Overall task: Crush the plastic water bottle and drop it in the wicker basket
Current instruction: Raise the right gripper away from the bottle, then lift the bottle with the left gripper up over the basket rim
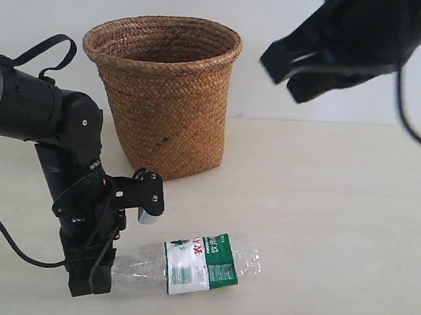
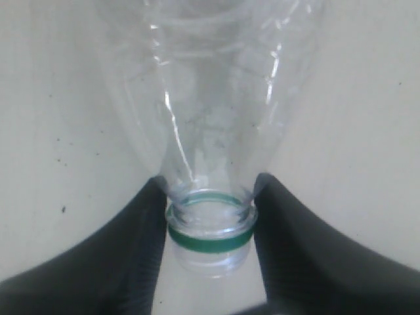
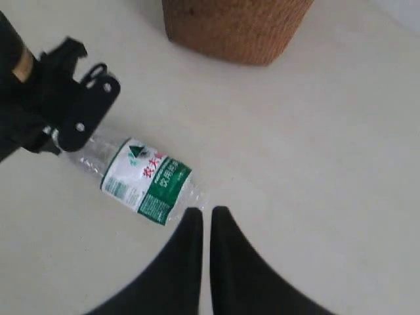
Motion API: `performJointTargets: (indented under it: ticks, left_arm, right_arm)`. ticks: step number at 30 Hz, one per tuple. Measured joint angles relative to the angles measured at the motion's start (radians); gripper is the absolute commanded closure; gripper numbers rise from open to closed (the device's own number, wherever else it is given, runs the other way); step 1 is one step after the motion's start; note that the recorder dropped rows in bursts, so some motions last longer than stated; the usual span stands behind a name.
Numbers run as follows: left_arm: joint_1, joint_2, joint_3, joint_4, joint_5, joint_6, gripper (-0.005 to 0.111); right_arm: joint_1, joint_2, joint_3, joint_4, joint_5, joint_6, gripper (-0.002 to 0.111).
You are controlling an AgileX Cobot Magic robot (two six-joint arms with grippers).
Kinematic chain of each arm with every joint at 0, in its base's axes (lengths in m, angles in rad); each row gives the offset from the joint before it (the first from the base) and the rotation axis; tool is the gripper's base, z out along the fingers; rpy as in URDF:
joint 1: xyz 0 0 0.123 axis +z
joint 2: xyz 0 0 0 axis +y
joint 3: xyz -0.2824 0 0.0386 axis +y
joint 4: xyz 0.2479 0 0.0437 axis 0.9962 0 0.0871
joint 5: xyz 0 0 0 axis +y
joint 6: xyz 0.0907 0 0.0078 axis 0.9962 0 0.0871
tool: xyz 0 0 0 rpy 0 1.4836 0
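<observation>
The plastic water bottle (image 1: 202, 265) lies on its side on the pale table (image 1: 336, 226), in front of the wicker basket (image 1: 164, 103). Its white-and-green label faces up. My left gripper (image 1: 92, 276) is shut on its neck at the left end. In the left wrist view the fingers (image 2: 141, 223) press both sides of the neck of the bottle (image 2: 210, 118), just above a green ring; the mouth shows no cap. My right gripper (image 1: 286, 76) hangs high at the upper right. Its fingers (image 3: 190, 226) are close together and hold nothing, above the bottle's (image 3: 141, 180) base end.
The basket (image 3: 236, 26) stands upright at the back, open side up, with a small dark mark on its side. The left arm's black links and cables (image 1: 72, 154) stand beside the basket. Bare tabletop (image 3: 328, 164) stretches to the right of the bottle.
</observation>
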Motion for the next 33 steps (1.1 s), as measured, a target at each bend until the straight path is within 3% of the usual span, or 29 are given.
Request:
performJointTargets:
  ticks: [4, 13, 18, 25, 33]
  left_arm:
    - [0.0, 0.0, 0.0, 0.0, 0.0, 0.0, 0.103]
    - [0.003, 0.0, 0.0, 0.0, 0.0, 0.0, 0.103]
    - [0.003, 0.0, 0.0, 0.0, -0.009, 0.0, 0.103]
    - [0.003, -0.022, 0.0, 0.017, -0.018, 0.0, 0.103]
    - [0.029, -0.226, -0.04, 0.069, -0.01, -0.009, 0.103]
  right_arm:
    - [0.0, -0.223, 0.108, 0.0, -0.08, 0.009, 0.108]
    - [0.0, -0.759, 0.536, -0.026, -0.31, 0.052, 0.108]
    - [0.0, -0.975, 0.752, -0.026, -0.34, 0.074, 0.108]
    - [0.0, -1.098, 0.885, -0.028, -0.358, 0.084, 0.108]
    - [0.0, -1.102, 0.885, -0.014, -0.376, 0.086, 0.108]
